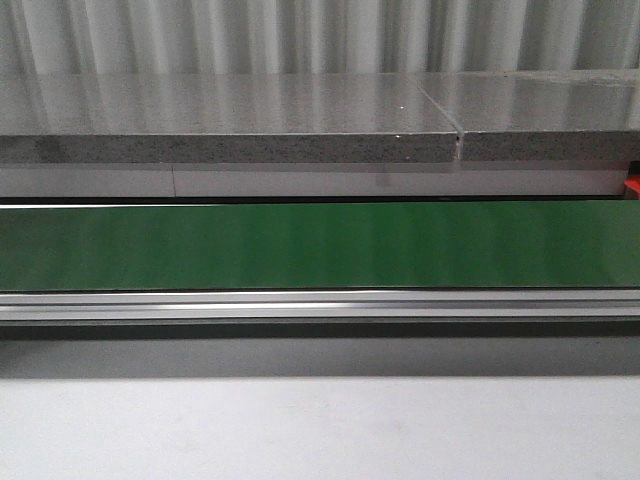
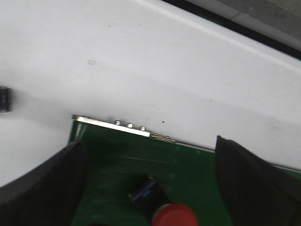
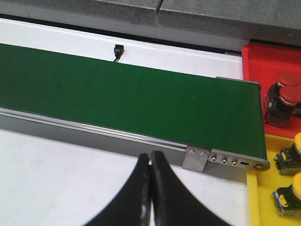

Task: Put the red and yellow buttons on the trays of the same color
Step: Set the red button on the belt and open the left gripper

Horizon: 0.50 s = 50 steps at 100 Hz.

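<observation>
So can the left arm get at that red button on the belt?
Probably yes. The left gripper is open with a finger on either side of the red button, which lies on the green belt with nothing between them.

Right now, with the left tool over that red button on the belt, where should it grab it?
Grip the dark body behind the red cap, from above. The red button lies tilted on the belt between the open fingers; its round cap would probably slip.

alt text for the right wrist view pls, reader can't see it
The right gripper, jaws shut and holding nothing, hangs over the white table beside the end of a bare green conveyor belt. Past the belt's end sit a red tray with two red buttons and a yellow tray with two yellow buttons.
</observation>
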Each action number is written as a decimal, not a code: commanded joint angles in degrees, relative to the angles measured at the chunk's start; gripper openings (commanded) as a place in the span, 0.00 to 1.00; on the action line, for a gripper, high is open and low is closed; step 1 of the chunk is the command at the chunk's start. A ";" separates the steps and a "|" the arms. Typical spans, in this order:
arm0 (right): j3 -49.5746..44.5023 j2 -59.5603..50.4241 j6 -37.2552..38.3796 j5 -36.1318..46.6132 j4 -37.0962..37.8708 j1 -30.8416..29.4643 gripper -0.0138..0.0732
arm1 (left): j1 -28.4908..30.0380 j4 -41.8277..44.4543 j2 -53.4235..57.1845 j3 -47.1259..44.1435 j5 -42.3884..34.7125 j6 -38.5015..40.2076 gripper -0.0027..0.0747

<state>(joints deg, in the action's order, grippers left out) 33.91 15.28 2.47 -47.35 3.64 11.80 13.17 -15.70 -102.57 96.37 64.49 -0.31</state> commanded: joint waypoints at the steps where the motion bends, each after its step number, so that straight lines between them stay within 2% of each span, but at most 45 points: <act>1: 1.44 0.55 -0.46 4.16 0.02 0.02 0.08 | 1.64 2.00 2.62 1.85 -0.52 3.80 0.74; 14: 1.44 0.55 -0.46 4.16 0.02 0.02 0.08 | 4.24 7.88 1.56 1.85 2.36 8.23 0.74; 50: 1.44 0.55 -0.46 4.16 0.02 0.02 0.08 | 11.09 10.55 -3.02 1.85 3.80 9.40 0.74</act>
<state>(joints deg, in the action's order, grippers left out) 33.91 15.28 2.47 -47.35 3.64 11.80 23.02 -5.91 -107.49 96.37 69.03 8.37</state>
